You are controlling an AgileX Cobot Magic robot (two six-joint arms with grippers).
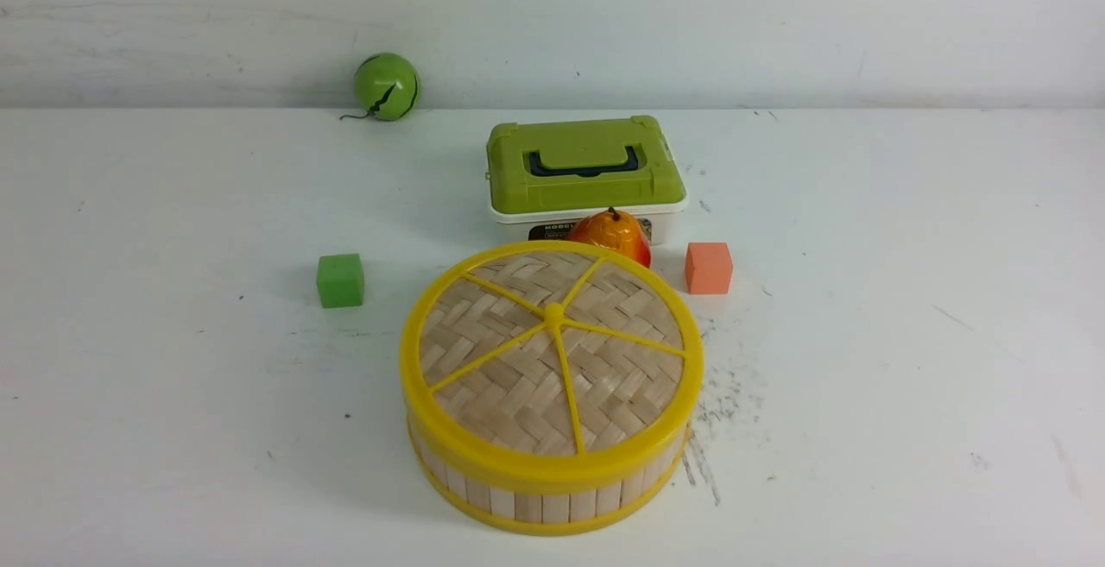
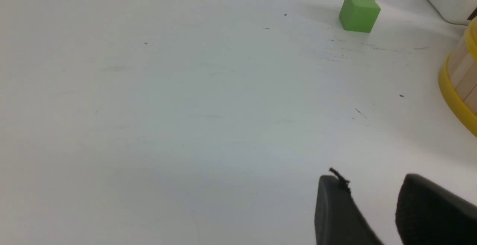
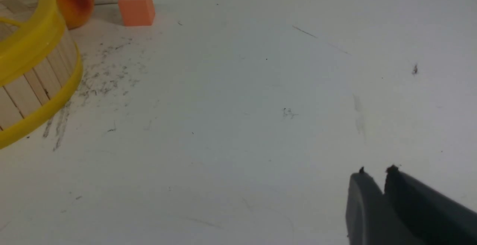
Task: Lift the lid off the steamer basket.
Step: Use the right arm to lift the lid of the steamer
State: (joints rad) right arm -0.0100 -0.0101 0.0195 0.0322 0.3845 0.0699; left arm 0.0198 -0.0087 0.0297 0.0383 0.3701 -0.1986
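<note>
The lid [image 1: 535, 377], a woven bamboo disc with a thick yellow rim and thin yellow spokes, sits on the steamer basket [image 1: 552, 498] at the table's near centre. The basket's slatted wall and yellow bottom rim show in the left wrist view [image 2: 460, 84] and the right wrist view [image 3: 33, 84], with part of the lid [image 3: 29, 40]. Neither gripper shows in the front view. My left gripper [image 2: 372, 185] is open and empty over bare table, left of the basket. My right gripper [image 3: 376, 174] is slightly open and empty, right of the basket.
A white box with a green top [image 1: 585, 174] stands behind the basket, an orange-red toy fruit [image 1: 615, 235] between them. A green cube [image 1: 340, 280] lies to the left, an orange cube [image 1: 708, 267] to the right. A green ball [image 1: 386, 86] rests by the back wall.
</note>
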